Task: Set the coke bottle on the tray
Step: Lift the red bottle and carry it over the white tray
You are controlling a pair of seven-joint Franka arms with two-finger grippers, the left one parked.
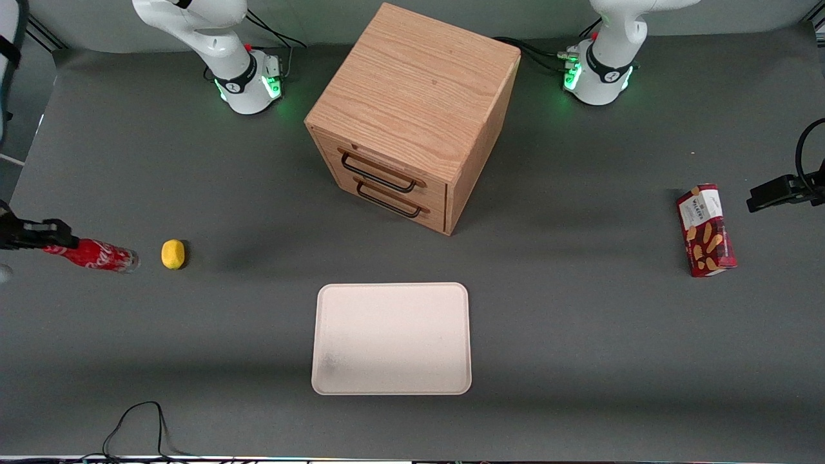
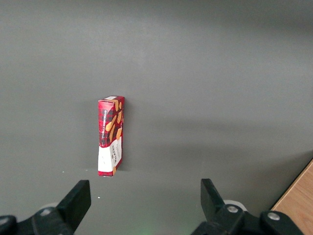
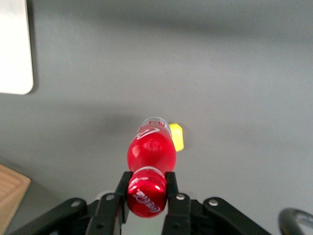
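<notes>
The coke bottle (image 1: 97, 254) is slim and red with white lettering. It is held upright above the table at the working arm's end, its clear base pointing down. My gripper (image 1: 55, 236) is shut on its capped neck. In the right wrist view the gripper (image 3: 145, 185) has a finger pressed on each side of the bottle (image 3: 150, 149) just under the red cap. The cream-white tray (image 1: 391, 338) lies flat near the front camera at the table's middle, well away from the bottle. A corner of the tray (image 3: 14, 46) shows in the right wrist view.
A small yellow piece (image 1: 173, 253) lies on the table beside the bottle's base, also seen in the right wrist view (image 3: 177, 137). A wooden two-drawer cabinet (image 1: 412, 116) stands farther from the camera than the tray. A red biscuit box (image 1: 706, 230) lies toward the parked arm's end.
</notes>
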